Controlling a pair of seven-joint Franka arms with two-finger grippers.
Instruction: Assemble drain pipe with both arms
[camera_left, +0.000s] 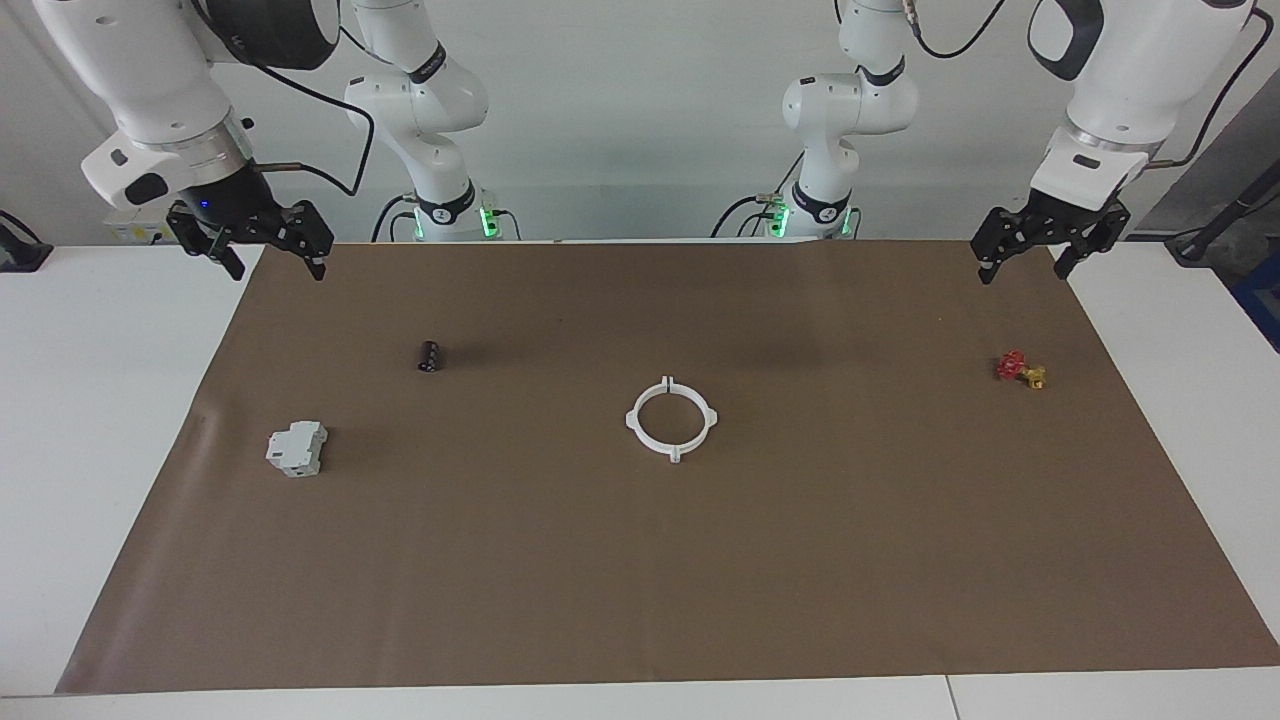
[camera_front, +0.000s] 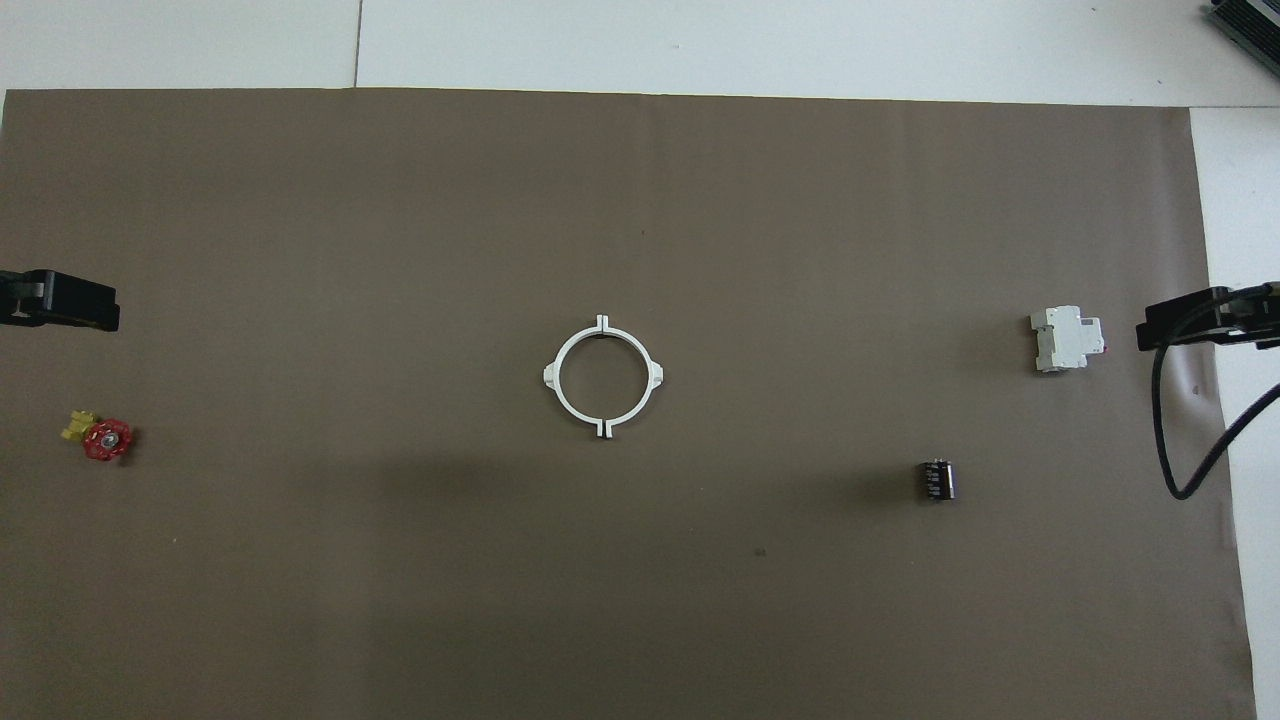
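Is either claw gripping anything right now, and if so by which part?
Nothing is held. The left claw and right claw hang open and bare above the table's ends; the thin white plastic ring lies untouched mid-mat.

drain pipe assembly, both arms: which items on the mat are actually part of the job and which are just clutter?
Part of the job:
- drain pipe, two white half-rings lying together as a ring mid-mat
- left gripper and right gripper, both raised at the mat's ends, holding nothing

Just lying about:
- grey-white boxy block
- small black cylinder
- red and yellow valve
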